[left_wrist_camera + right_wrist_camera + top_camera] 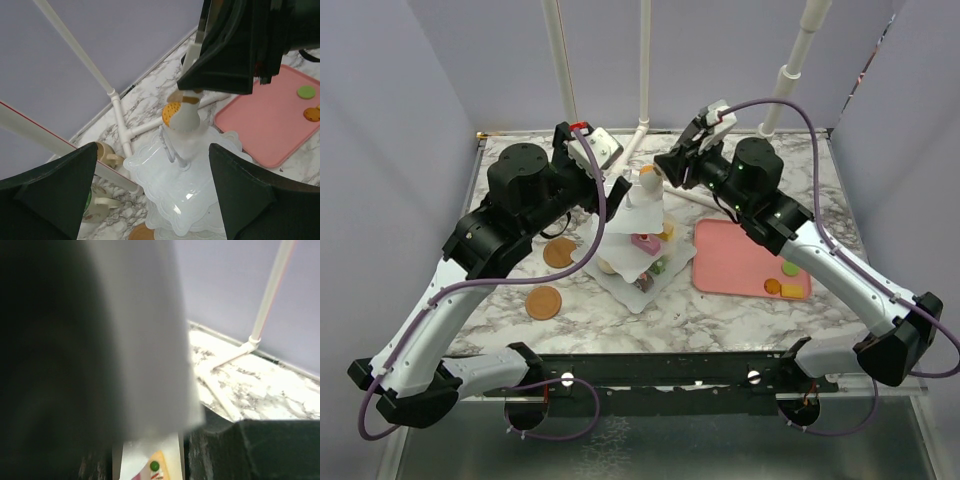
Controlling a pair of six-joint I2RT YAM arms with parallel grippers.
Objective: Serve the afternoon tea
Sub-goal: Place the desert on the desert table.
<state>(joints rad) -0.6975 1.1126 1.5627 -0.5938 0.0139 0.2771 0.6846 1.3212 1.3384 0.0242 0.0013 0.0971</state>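
- Nearest lay a round brown coaster (545, 300), lower left of centre in the overhead view. A second coaster (559, 253) sat just above it, and both lay flat on the marble counter (720, 320). Such thin discs would probably need a pinch at the edge.
- At centre frame stood the tiered stand (638, 292), with small pastries on its lower plates. It looked like thin white plastic, which I judged light, stiff and easy to tip. The central post or the wire loop on top seemed a safer hold than a wavy rim.
- Just right of the stand lay the pink tray (735, 258), with three toy pieces (789, 268) near its lower-right corner.
- Above the stand hung the left hand (152, 146), spread wide. One finger stood on each side of the top plates and held nothing.
- Over the top tier, the right hand (664, 170) appeared pinched on a cream-and-orange pastry (182, 114). The right wrist view was too blurred to confirm the grip. The piece looked small, hard and smooth, so likely to slip unless taken across its broad sides.
- Farthest back, at the lower left of the left wrist view, stood the beige mug (102, 154) and the green-lined mug (92, 207). Both seemed rigid and heavier, best taken by rim or handle.
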